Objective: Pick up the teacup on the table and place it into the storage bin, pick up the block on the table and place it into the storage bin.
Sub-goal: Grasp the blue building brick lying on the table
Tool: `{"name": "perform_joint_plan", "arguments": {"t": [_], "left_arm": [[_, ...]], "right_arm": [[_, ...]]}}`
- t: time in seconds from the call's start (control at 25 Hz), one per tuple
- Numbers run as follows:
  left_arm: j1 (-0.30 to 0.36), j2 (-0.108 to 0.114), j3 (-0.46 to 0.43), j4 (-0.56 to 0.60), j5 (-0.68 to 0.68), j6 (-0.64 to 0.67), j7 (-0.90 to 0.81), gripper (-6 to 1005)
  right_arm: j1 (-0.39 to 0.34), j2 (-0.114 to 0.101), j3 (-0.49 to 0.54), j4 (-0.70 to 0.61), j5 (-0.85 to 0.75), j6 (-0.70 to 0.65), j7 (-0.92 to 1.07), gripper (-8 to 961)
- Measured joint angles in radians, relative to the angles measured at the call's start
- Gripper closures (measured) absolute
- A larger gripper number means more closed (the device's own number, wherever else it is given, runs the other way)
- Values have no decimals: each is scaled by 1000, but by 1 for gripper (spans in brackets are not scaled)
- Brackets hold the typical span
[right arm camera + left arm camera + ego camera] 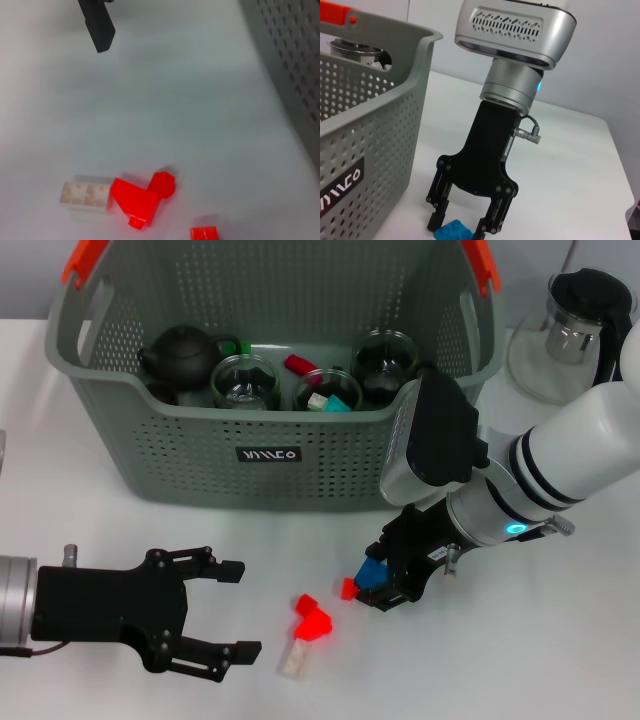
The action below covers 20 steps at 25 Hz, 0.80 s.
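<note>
Before the storage bin (270, 455), the right tool (378, 587) stands on the desk (520, 640), fingers closing on a blue block (371, 573). Left tool (222, 620) waits nearby, fingers apart.

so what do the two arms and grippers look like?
Right arm: glossy white links with black joint bands, silver vented wrist housing, cyan indicator light, small cable loop, black two-finger right gripper. Left gripper: black linkage fingers on a black body with a silver wrist.
</note>
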Motion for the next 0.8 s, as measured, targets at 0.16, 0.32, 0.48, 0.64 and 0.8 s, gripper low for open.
{"name": "perform_joint_plan", "arguments": {"t": [0.16,0.32,0.48,0.64,0.8], "left_arm": [[-1,0,0,0,0,0,-2,53],[-1,0,0,0,0,0,-4,53],[-3,0,0,0,0,0,-5,53],[-3,0,0,0,0,0,-5,53],[-3,0,0,0,0,0,-5,53]], "right_arm": [[0,-1,0,-1,0,0,0,324],[0,-1,0,-2,-5,0,2,328],[0,-4,0,-1,-10,0,10,420],[1,-4,0,-4,-12,-4,13,489],[-1,-6,1,-14,-13,-13,26,523]]}}
